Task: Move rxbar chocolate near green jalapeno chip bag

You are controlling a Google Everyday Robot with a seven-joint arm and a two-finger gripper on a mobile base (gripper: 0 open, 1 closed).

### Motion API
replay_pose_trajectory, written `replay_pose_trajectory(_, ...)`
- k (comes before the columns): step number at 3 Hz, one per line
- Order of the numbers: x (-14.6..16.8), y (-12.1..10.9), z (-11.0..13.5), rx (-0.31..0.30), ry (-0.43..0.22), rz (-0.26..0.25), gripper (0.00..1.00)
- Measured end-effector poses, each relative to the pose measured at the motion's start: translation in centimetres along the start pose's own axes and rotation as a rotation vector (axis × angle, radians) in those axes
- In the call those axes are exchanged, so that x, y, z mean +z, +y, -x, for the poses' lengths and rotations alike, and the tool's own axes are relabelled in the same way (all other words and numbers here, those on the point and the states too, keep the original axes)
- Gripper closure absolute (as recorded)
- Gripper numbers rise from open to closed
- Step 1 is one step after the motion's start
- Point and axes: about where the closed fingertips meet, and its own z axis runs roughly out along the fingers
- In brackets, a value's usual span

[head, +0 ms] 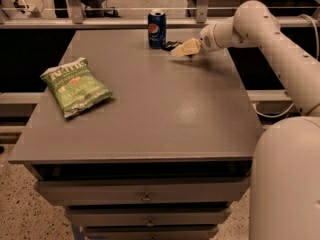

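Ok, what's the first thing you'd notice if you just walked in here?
The big white robot arm on the right, stretched over the grey table with its gripper near the far edge beside a blue soda can. Then the light-green chip bag, lying alone on the table's left side.

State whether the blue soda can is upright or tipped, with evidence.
Upright: the blue soda can stands on its base at the far edge of the table, rim upward. The gripper is just right of it.
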Motion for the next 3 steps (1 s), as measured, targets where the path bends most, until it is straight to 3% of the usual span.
replay_pose_trajectory(1,0.6,-0.1,-0.4,0.032,-0.013,0.001,0.50)
replay_pose_trajectory(3,-0.4,0.7,-0.1,0.048,-0.028,0.024,0.96)
